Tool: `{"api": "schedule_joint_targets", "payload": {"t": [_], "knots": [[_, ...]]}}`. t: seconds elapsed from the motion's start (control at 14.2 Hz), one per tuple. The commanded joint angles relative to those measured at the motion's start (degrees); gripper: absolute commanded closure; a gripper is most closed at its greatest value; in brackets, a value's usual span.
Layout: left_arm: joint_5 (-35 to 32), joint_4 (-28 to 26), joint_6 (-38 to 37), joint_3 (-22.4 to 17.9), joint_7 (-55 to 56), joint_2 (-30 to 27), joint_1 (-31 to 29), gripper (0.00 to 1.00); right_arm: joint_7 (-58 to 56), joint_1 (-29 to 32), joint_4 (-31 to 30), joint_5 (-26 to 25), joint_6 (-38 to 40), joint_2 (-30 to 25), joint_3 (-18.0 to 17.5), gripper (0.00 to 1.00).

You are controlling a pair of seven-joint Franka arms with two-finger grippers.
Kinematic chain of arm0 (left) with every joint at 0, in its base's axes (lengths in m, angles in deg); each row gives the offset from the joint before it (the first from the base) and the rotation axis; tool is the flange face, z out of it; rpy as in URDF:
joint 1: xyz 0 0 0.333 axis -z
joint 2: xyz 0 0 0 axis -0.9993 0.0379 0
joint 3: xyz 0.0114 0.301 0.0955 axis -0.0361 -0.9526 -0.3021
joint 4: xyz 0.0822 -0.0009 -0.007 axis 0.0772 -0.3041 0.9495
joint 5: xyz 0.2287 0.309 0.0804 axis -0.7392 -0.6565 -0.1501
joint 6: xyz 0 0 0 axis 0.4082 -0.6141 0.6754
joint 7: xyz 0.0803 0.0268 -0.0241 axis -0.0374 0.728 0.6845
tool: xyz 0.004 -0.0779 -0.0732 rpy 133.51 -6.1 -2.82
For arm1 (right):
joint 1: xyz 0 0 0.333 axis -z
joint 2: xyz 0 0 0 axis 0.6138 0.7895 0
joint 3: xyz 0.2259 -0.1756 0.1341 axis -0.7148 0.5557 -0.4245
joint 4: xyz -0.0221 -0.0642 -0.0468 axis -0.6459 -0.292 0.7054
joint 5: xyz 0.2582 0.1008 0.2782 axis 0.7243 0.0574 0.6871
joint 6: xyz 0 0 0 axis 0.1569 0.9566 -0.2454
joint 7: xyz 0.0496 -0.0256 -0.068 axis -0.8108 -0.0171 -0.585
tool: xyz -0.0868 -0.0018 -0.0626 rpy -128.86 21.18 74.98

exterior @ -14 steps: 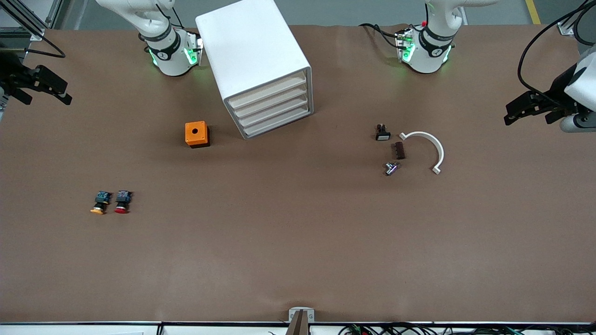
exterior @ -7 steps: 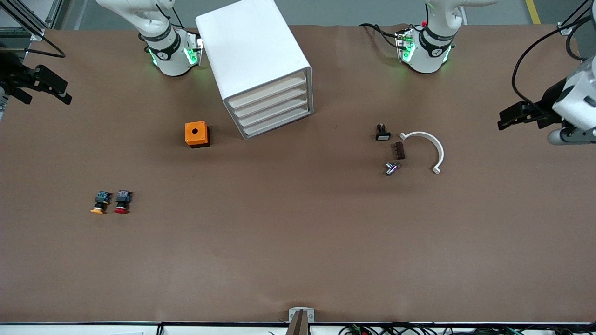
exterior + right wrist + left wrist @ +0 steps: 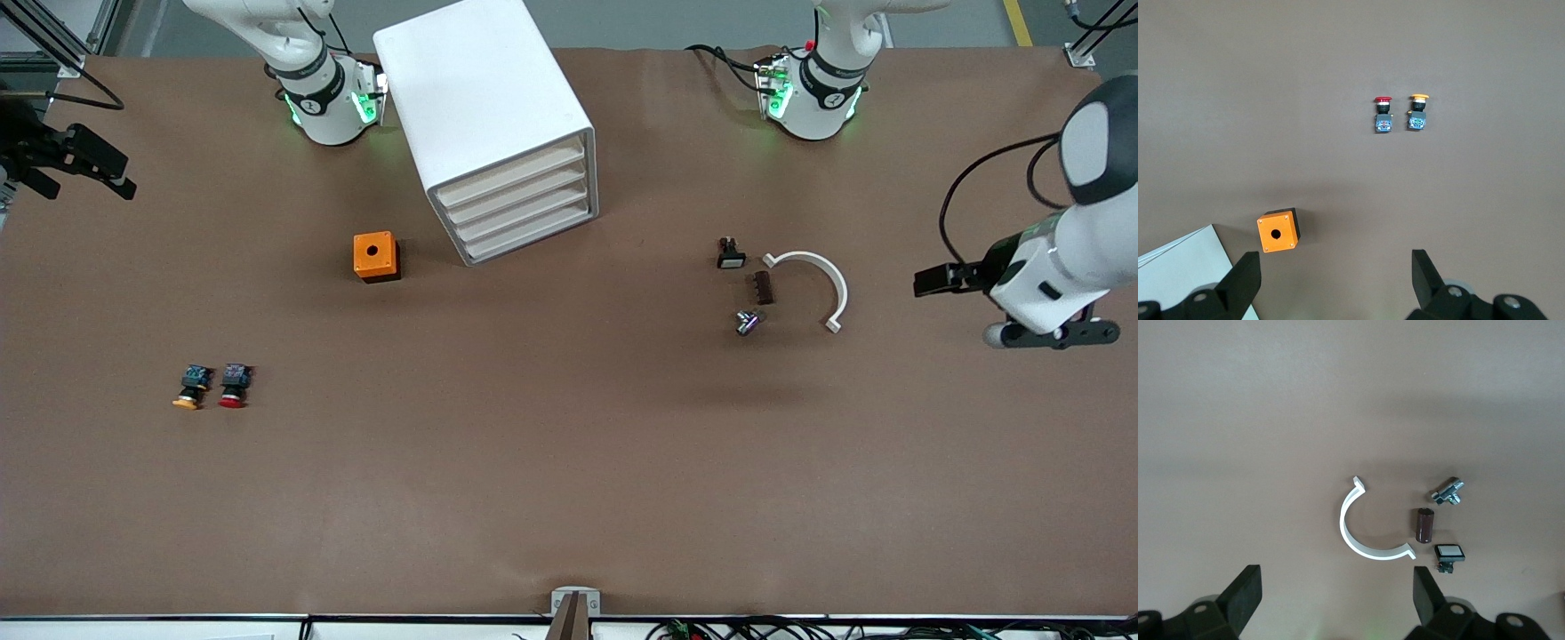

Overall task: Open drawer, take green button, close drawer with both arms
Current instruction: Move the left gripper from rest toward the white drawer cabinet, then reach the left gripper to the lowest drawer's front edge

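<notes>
The white drawer cabinet [image 3: 484,116] stands between the two arm bases. All of its stacked drawers [image 3: 520,209] are shut, and one corner of the cabinet [image 3: 1178,267] shows in the right wrist view. The green button is out of view. My left gripper [image 3: 933,283] [image 3: 1336,587] hangs open and empty over bare table at the left arm's end, beside the small parts. My right gripper [image 3: 89,169] [image 3: 1336,267] waits open and empty over the table's edge at the right arm's end.
An orange box [image 3: 375,256] [image 3: 1277,231] sits beside the cabinet. A red-capped button [image 3: 234,386] [image 3: 1383,115] and a yellow-capped one [image 3: 189,388] [image 3: 1418,112] lie nearer the camera. A white curved bracket [image 3: 840,289] [image 3: 1343,527], brown cylinder [image 3: 763,287], black switch [image 3: 731,254] and metal fitting [image 3: 747,321] lie together.
The left arm has swung its open gripper in from the table's end toward the white bracket and the small parts. The right arm has not moved.
</notes>
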Motion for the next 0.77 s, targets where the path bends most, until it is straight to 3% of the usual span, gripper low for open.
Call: {"api": "schedule_joint_targets", "payload": {"t": [0.0,0.21,0.7], "knots": [[0.2,1.5,0.2,0.3,0.0,2.9,0.3,0.00,-0.3,0.2,0.1,-0.7,0.0,-1.1,-0.1,0.00],[5.6,1.6,2.0,0.3,2.4,6.3,0.4,0.00,-0.3,0.2,0.0,-0.7,0.0,-1.1,-0.1,0.00],[9.0,1.7,4.2,0.5,17.8,10.3,5.7,0.00,-0.3,0.2,0.0,-0.7,0.0,-1.0,-0.1,0.00]]}}
